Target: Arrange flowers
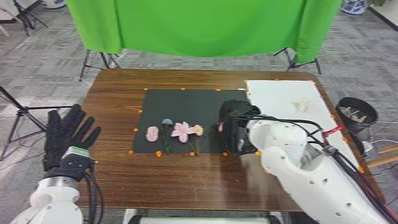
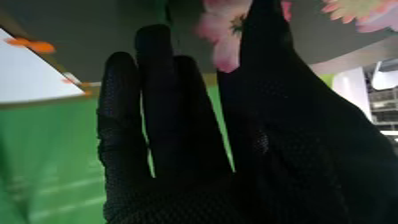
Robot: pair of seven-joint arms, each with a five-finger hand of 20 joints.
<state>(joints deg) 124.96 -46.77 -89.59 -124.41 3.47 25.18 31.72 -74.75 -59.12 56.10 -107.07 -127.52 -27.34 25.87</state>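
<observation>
In the head view, my right hand (image 1: pixel 235 125) is over the right part of the black mat (image 1: pixel 200 97). Left of it lie a peach flower (image 1: pixel 197 130), a pink lily (image 1: pixel 182 131), a small blue-grey flower (image 1: pixel 167 121) and a light pink bloom (image 1: pixel 153 133). The right wrist view has my right hand (image 2: pixel 182 145) with straight fingers. A pink flower (image 2: pixel 216 27) appears between them and the thumb; contact cannot be told. Another pale bloom (image 2: pixel 357 7) is beyond the thumb. My left hand (image 1: pixel 67 137), open, is at the table's left edge.
The brown table (image 1: pixel 191 187) carries a white sheet (image 1: pixel 271 90) on its right side, with a pale item (image 1: pixel 302 105) on it. Small orange markers edge the mat. A black bin (image 1: pixel 357 111) stands past the table's right edge, and a green cloth (image 1: pixel 204 27) hangs behind the table.
</observation>
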